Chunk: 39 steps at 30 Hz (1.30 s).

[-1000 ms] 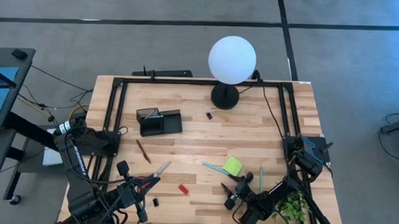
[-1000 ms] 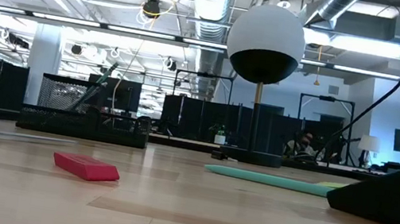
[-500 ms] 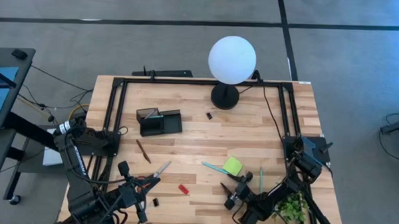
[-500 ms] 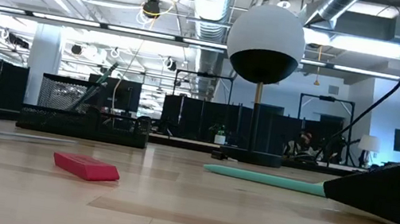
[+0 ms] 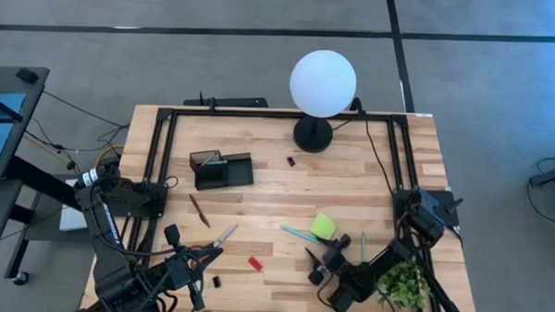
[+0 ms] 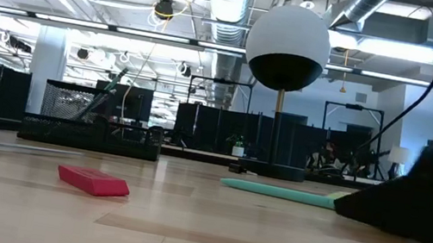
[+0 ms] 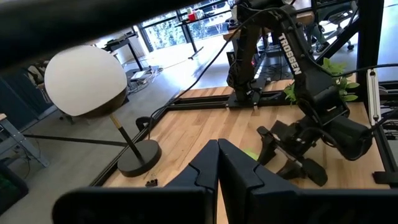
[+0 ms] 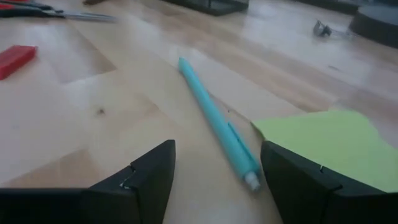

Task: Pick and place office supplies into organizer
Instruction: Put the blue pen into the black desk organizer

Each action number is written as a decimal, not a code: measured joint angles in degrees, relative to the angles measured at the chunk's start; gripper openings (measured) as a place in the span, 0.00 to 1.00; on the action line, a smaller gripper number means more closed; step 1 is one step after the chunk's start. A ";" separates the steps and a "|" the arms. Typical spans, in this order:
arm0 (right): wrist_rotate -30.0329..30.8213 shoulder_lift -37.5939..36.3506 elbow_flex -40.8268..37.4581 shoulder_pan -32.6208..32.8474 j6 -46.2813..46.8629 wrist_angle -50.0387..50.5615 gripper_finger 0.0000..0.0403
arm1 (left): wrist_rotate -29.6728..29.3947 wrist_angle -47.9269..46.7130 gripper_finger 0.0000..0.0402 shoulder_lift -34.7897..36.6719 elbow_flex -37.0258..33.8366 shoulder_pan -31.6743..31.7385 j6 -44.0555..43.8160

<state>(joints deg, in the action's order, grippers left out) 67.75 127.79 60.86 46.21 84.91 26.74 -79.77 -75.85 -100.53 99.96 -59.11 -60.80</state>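
Hovering wide—right gripper (image 8: 211,177) near teal pen (image 8: 214,124).

Teal pen (image 8: 217,127) lies flat beside lime sticky-note pad (image 8: 329,146); black organizer (image 5: 221,170) well apart.

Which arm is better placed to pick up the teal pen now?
Right. Its open end effector is low, facing the teal pen; the left end effector is shut, beside the scissors.
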 joint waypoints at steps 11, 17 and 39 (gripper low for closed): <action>-1.72 0.15 -0.48 -1.74 -4.08 -9.90 0.58 | -0.02 0.04 0.00 0.00 0.00 0.00 -0.25; -1.97 0.92 -0.88 -1.47 -5.76 -12.32 0.55 | 1.10 0.09 0.00 0.00 0.00 0.02 -0.46; -2.72 0.50 -4.11 -1.59 -13.49 -21.31 0.45 | 2.93 0.33 0.00 0.00 0.00 0.00 -1.55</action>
<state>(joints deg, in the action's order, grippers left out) 65.03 128.29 56.75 44.62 71.42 5.43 -76.84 -75.53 -100.53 99.96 -59.11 -62.35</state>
